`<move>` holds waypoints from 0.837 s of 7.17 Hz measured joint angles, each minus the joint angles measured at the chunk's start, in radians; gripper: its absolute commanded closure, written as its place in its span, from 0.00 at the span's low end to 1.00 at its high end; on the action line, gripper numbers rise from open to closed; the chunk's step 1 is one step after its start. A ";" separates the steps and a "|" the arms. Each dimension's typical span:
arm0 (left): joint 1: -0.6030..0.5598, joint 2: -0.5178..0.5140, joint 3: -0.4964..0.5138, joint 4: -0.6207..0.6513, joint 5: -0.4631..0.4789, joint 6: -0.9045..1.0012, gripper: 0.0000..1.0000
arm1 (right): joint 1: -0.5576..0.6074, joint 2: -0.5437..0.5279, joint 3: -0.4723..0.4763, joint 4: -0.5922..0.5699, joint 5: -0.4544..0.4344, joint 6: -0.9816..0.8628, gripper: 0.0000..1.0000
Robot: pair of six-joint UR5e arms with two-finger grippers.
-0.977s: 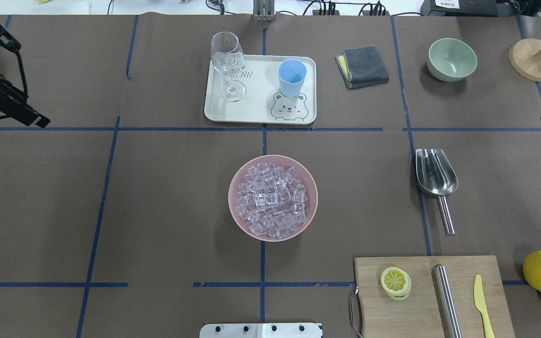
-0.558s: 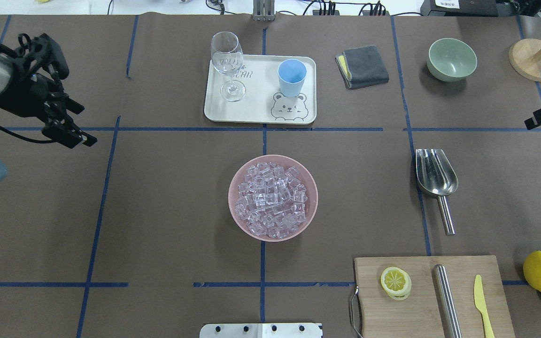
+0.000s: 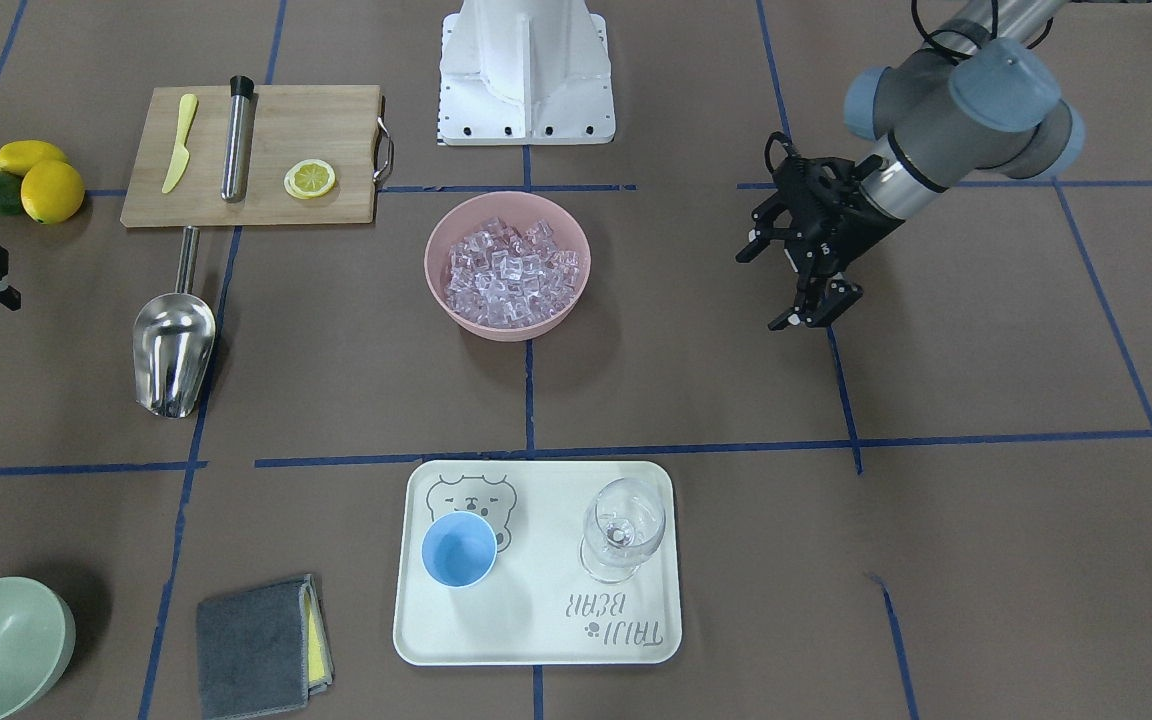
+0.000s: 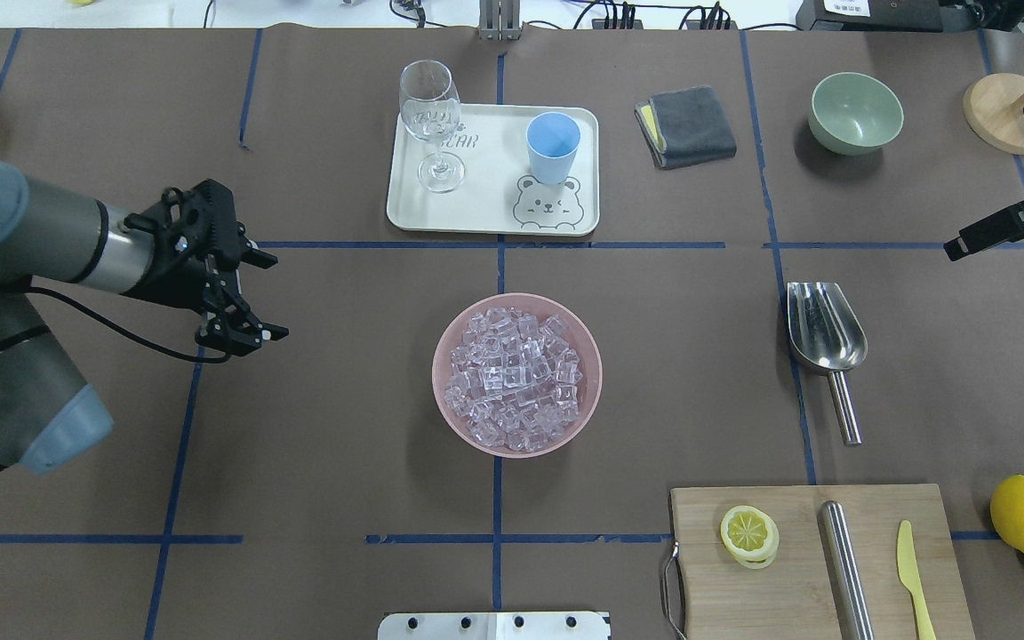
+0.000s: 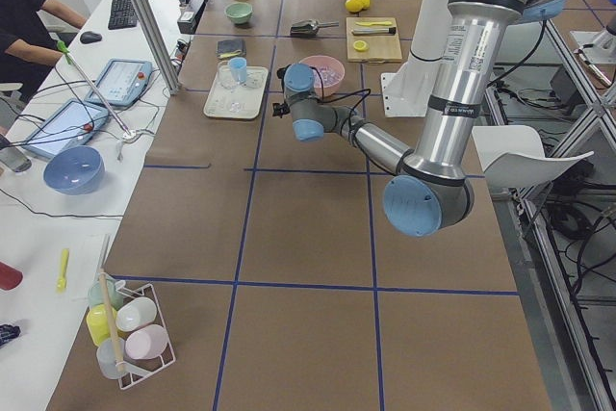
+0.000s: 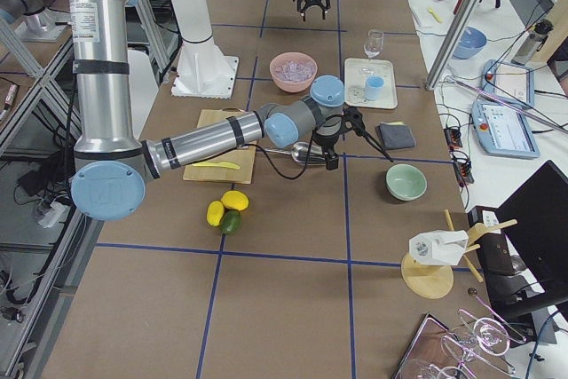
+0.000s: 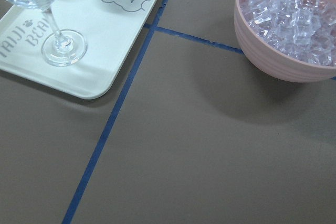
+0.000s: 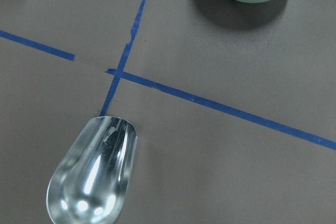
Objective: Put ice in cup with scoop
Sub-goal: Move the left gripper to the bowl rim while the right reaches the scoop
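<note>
The scoop (image 4: 825, 338) lies flat on the table (image 4: 343, 444). In the overhead view its long axis runs near to far, the open mouth pointing to 12 o'clock and the rod handle to about 6. It sits at 3 o'clock from the pink bowl (image 4: 437, 378), which is heaped with ice (image 4: 516, 378). At 12 o'clock from the bowl a tray (image 4: 485, 209) carries the one blue cup (image 4: 553, 147) and one stemmed glass (image 4: 430, 116), both upright.

The right gripper (image 6: 359, 159) hangs to the right of the scoop's mouth end with its fingers spread, gripping nothing. The left gripper (image 4: 274, 298) hovers at 9 o'clock from the bowl, jaws wide apart and empty.

Brown paper crossed by blue tape (image 4: 496, 498) covers the table. Also on it are one green bowl (image 4: 856, 111), one folded cloth (image 4: 688, 124), and one cutting board (image 4: 796, 569) with one lemon slice (image 4: 748, 533).
</note>
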 measured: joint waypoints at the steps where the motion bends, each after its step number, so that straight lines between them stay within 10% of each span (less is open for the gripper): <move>1: 0.039 -0.025 0.029 -0.011 0.021 0.001 0.00 | -0.001 -0.009 0.005 0.030 0.003 0.000 0.00; 6: 0.157 -0.104 0.081 -0.019 0.068 -0.006 0.00 | -0.152 -0.107 0.142 0.083 -0.029 0.224 0.00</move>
